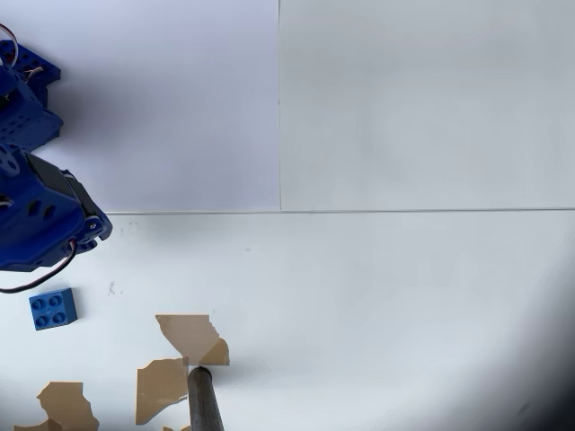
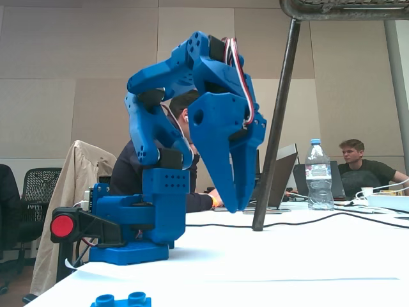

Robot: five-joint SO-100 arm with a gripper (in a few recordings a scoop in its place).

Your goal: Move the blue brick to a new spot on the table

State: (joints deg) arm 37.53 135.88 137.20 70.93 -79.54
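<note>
Now your hand [image 2: 235, 203] hangs empty, fingers close together, above the bench [image 1: 377, 296]. The blue brick [image 1: 53, 309] sits near the arm. Open wide and come straight down over it.

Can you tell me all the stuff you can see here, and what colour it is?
blue brick: one, blue, on the table near the lower left of the overhead view.
table: one, white with brown chipped patches.
metal pole: one, dark, standing on the table.
water bottle: one, clear with a blue cap, on the table behind.
laptops: two, dark, open behind the arm.
people: two, seated behind the table.
robot arm: one, blue, folded above its base.
gripper: one, blue, pointing down, holding nothing.
</note>
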